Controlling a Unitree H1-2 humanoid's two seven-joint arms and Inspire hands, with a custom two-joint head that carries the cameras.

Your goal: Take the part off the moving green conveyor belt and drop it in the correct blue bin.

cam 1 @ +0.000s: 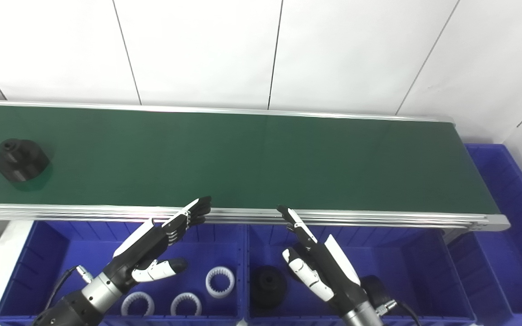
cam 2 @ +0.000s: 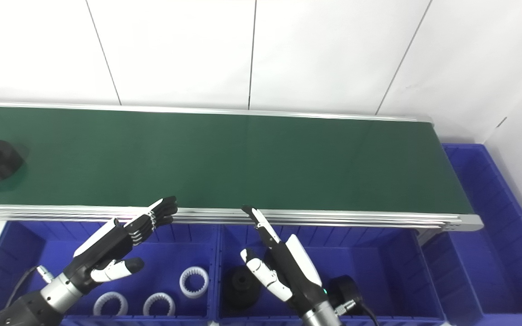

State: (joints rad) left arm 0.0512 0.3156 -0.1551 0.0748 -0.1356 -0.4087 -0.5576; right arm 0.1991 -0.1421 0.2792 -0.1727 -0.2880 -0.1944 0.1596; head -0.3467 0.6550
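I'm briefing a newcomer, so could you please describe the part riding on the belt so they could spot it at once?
Start at the long green conveyor belt running across the scene and follow it to its far left end. There sits the black part, a squat round piece with a small raised hub on top. It is the only thing on the belt; similar black parts lie in a blue bin below, and white toothed rings in another.

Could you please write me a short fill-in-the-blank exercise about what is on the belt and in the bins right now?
1. The black part lies near the ___ end of the green conveyor belt.
2. The bin under the left hand holds three ___ toothed rings.
3. Both hands, including the right hand, hold ___.

Missing words: left; white; nothing
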